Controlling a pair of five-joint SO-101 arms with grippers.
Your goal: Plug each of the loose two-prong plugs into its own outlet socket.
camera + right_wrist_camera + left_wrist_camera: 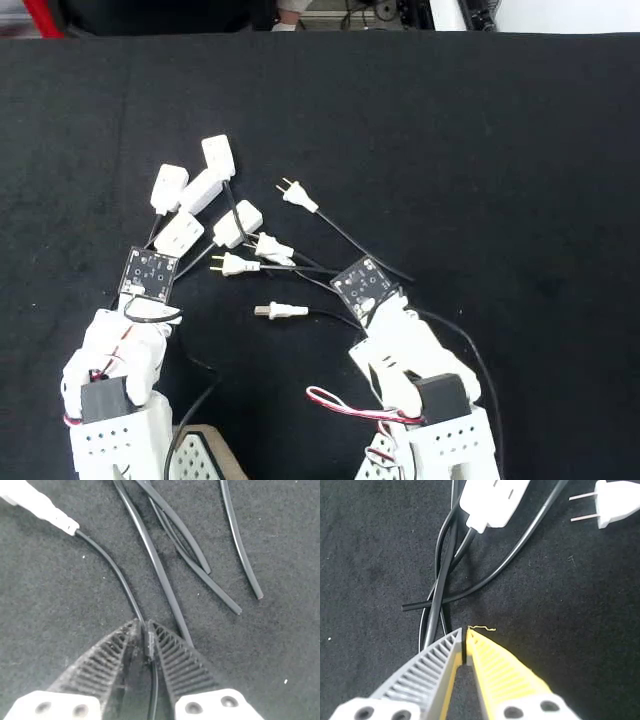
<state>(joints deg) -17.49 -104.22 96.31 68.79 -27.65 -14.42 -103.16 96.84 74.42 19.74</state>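
Several white outlet sockets (200, 190) lie in a cluster at the table's back left. Loose white two-prong plugs on black cords lie to their right: one far (296, 194), three in the middle (272, 246), and one nearer (280, 311). My left gripper (465, 635) is shut and empty, low over crossed cords (440, 585), just short of a socket (492, 497), with a plug (615, 505) off to one side. My right gripper (145, 627) is shut, and the nearer plug's (35, 502) thin cord (112, 570) runs under its tips.
Both arms sit at the table's near edge, the left arm (115, 370) and the right arm (415, 370). Black cords (350, 240) cross between the plugs and the right arm. Cut cord ends (200, 565) lie ahead of the right gripper.
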